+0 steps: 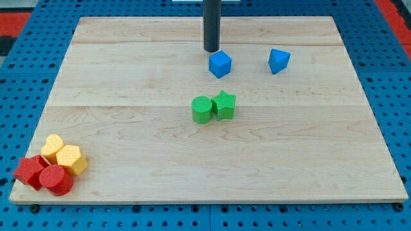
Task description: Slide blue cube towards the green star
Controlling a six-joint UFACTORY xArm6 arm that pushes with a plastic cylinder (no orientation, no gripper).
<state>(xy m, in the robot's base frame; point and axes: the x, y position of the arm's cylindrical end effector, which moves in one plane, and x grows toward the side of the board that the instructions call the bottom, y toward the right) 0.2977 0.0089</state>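
**Tip Position and Block Layout**

My tip rests on the wooden board just above and slightly to the view's left of the blue cube. Whether tip and cube touch cannot be determined; any gap is too fine to resolve. The tool is a plain rod with nothing to open, close or grip, and it holds no block. Its upper part is cut off by the view's top edge.

The green star lies below the blue cube, well apart from it, touching a green cylinder on its left. A second blue block, shape unclear, sits to the cube's right.

At the board's bottom-left corner, two yellow blocks and two red blocks are packed together, partly overlapping; their shapes are hard to separate.
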